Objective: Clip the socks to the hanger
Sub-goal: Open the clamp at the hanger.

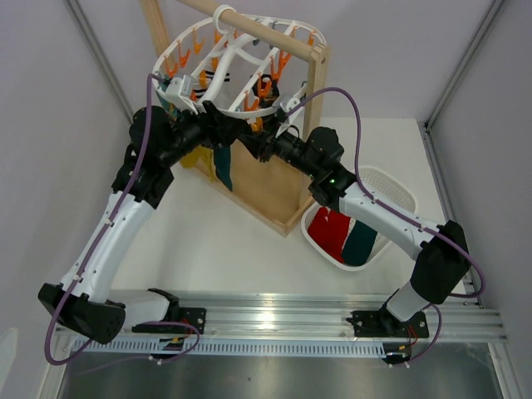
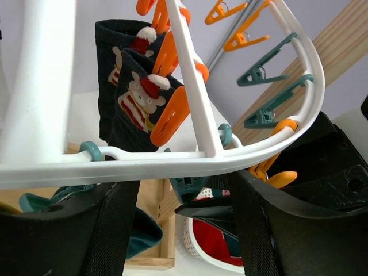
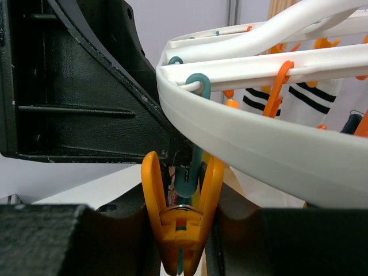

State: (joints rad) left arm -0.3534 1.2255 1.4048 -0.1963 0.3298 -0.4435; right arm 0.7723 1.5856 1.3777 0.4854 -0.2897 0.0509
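while under hanger [image 3: 259,144], right gripper [image 3: 181,221] (on peg [image 3: 150,190])

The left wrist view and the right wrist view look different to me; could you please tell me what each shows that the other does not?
Only the left wrist view shows the navy socks with red-hatted figures, pegged up, and the white basket holding a red sock. Only the right wrist view shows the white black-striped socks and an orange peg close between the right fingers. Both show the hanger ring with teal hooks on it.
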